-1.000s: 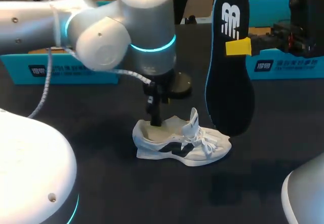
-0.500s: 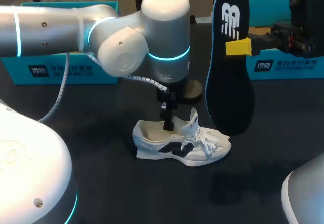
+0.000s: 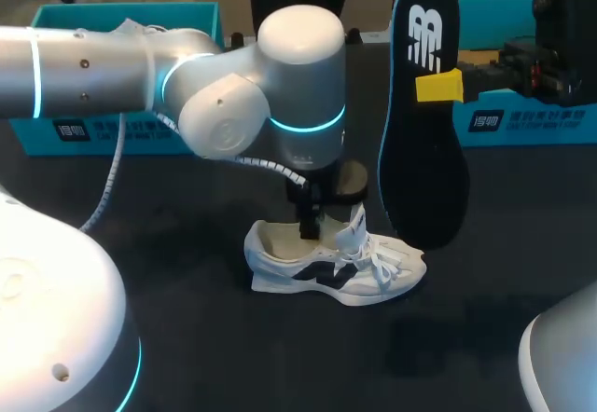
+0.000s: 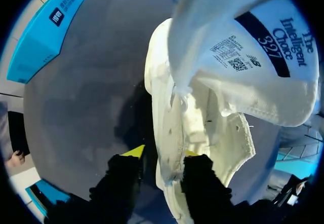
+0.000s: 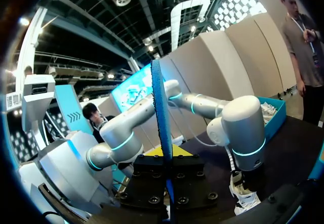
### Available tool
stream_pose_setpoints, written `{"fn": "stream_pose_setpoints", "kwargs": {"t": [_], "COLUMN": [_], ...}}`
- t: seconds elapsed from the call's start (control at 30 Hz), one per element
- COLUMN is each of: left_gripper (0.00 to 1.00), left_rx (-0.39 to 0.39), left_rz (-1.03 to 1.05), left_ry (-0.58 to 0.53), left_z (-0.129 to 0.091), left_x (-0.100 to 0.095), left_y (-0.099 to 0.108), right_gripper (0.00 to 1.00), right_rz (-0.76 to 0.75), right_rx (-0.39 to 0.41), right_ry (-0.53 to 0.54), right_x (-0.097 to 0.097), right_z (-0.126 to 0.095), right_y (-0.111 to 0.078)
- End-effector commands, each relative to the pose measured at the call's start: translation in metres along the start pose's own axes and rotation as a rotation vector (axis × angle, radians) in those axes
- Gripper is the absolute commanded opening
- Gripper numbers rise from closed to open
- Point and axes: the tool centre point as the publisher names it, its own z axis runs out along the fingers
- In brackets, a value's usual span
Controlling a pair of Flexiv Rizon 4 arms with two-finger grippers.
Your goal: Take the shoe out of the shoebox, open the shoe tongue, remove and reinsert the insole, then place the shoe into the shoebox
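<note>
A white shoe (image 3: 331,265) with navy side marks lies on the dark table, its tongue (image 3: 356,218) standing up. My left gripper (image 3: 309,228) reaches down into the shoe's mouth. In the left wrist view the left gripper (image 4: 162,154) straddles the shoe's side wall (image 4: 169,133), one finger inside against it and the outer one a sliver away from it, so it is open. My right gripper (image 3: 438,86) is shut on the dark insole (image 3: 424,142), holding it upright to the right of the shoe. The right wrist view shows the insole (image 5: 161,117) edge-on between the right gripper's (image 5: 165,155) fingers.
A teal shoebox (image 3: 121,123) stands at the back left behind my left arm, and a second teal box (image 3: 522,114) at the back right. The shoebox (image 4: 43,36) also shows in the left wrist view, beyond the shoe.
My left gripper has moved down into the shoe's mouth, and its fingers have narrowed around the side wall. The right arm and insole have not moved.
</note>
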Motion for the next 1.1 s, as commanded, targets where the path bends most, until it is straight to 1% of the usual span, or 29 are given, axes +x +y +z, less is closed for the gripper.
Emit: {"fn": "stream_pose_setpoints", "kwargs": {"t": [0.03, 0.23, 0.43, 0.53, 0.73, 0.8, 0.83, 0.87, 0.9, 0.93, 0.97, 1.1], "left_gripper": [0.0, 0.0, 0.0, 0.0, 0.0, 0.0, 0.0, 0.0, 0.0, 0.0, 0.0, 0.0], "left_rx": [0.009, 0.0, 0.024, 0.031, 0.009, 0.029, 0.044, 0.062, 0.074, 0.095, 0.107, 0.107], "left_rz": [0.005, 0.05, 0.179, 0.273, 0.485, 0.616, 0.709, 0.845, 0.928, 0.982, 0.984, 0.984], "left_ry": [-0.009, -0.039, -0.051, -0.06, -0.15, -0.161, -0.167, -0.178, -0.239, -0.269, -0.319, -0.319], "left_z": [0.001, -0.002, -0.021, -0.036, -0.061, -0.068, -0.073, -0.077, -0.082, -0.086, -0.09, -0.09], "left_x": [0.002, 0.007, 0.012, 0.014, 0.02, 0.024, 0.026, 0.029, 0.033, 0.036, 0.035, 0.035], "left_y": [0.003, 0.006, 0.011, 0.013, 0.015, 0.016, 0.017, 0.018, 0.019, 0.018, 0.015, 0.015], "right_gripper": [0.0, 0.0, 0.0, 0.0, 0.0, 0.0, 0.0, 0.0, 0.0, 0.0, 0.0, 0.0], "right_rz": [0.002, 0.002, 0.002, 0.002, 0.002, 0.002, 0.002, 0.002, 0.002, 0.002, 0.002, 0.002], "right_rx": [0.005, 0.005, 0.005, 0.005, 0.005, 0.005, 0.005, 0.005, 0.005, 0.005, 0.005, 0.005], "right_ry": [0.002, 0.002, 0.002, 0.002, 0.002, 0.002, 0.002, 0.002, 0.002, 0.002, 0.002, 0.002], "right_x": [-0.002, -0.002, -0.002, -0.002, -0.002, -0.002, -0.002, -0.002, -0.002, -0.002, -0.002, -0.002], "right_z": [0.002, 0.002, 0.002, 0.002, 0.002, 0.002, 0.002, 0.002, 0.002, 0.002, 0.002, 0.002], "right_y": [0.002, 0.002, 0.002, 0.002, 0.002, 0.002, 0.002, 0.002, 0.002, 0.002, 0.002, 0.002]}}
